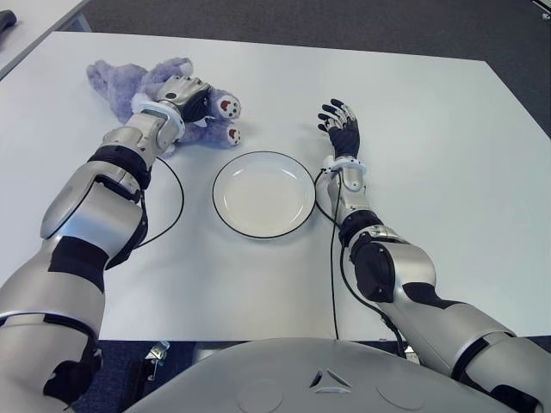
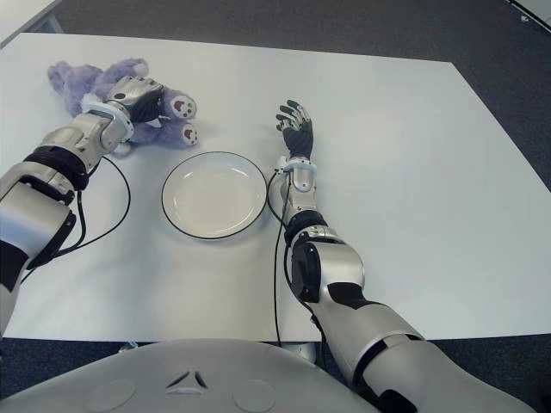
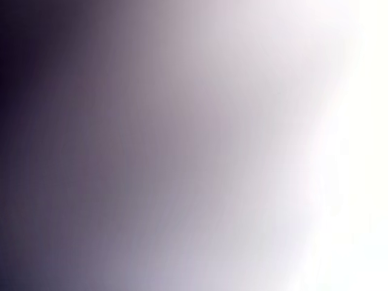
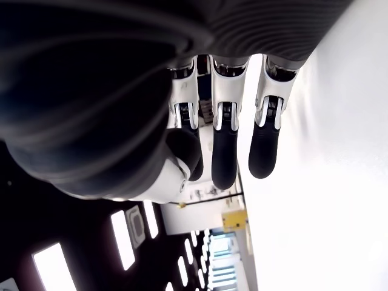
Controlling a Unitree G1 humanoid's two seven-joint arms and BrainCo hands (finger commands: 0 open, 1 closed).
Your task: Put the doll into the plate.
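Note:
A purple plush doll point(image 1: 118, 79) lies on the white table point(image 1: 430, 155) at the far left, its two white-soled feet point(image 1: 229, 108) pointing toward the middle. My left hand point(image 1: 191, 96) is on the doll's body with the fingers curled around it; its wrist view shows only a purple and white blur. A white plate point(image 1: 217, 196) with a dark rim sits at the table's centre, just in front and to the right of the doll. My right hand point(image 1: 340, 120) shows to the right of the plate, fingers point(image 4: 224, 151) straight and holding nothing.
A black cable point(image 1: 178, 202) loops on the table between my left forearm and the plate. Another cable runs along my right forearm. A second table's corner with a dark object point(image 1: 7, 19) shows at the far left. Dark floor lies beyond the table's edges.

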